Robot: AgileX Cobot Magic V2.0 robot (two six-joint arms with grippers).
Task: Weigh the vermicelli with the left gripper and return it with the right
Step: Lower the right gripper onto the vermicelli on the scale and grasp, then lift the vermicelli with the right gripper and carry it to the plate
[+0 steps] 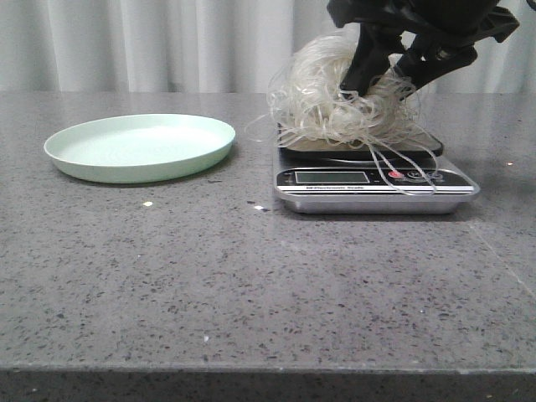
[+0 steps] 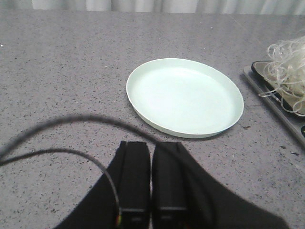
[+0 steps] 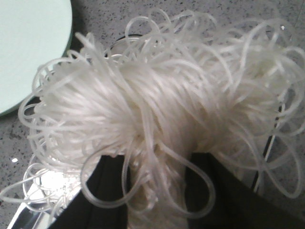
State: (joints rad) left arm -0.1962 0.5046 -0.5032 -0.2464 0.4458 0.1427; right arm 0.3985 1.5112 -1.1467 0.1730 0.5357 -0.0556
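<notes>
Grey speckled table (image 1: pixel 251 285) fills the foreground of the front view, with a few pale crumbs on it. Farther back on the left lies a pale green plate (image 1: pixel 141 147), bare inside. To its right, close but not touching, stands a scale (image 1: pixel 375 182) with a dark platform, a display and a red button on its front panel.

On the scale's platform sits the vermicelli (image 1: pixel 342 105), a loose whitish nest whose stray loops hang over the front panel and the platform's left edge. The right gripper (image 1: pixel 378 74) comes down from above into the right side of the nest. In the right wrist view its two dark fingers (image 3: pixel 112 191) stand on either side of a bunch of strands, clamped on the vermicelli (image 3: pixel 157 124), which spreads out just beyond the fingertips.

The left gripper (image 2: pixel 151 191) hovers over the table on the near side of the plate (image 2: pixel 185 98), well apart from the noodles, its fingers pressed together with nothing between them.
</notes>
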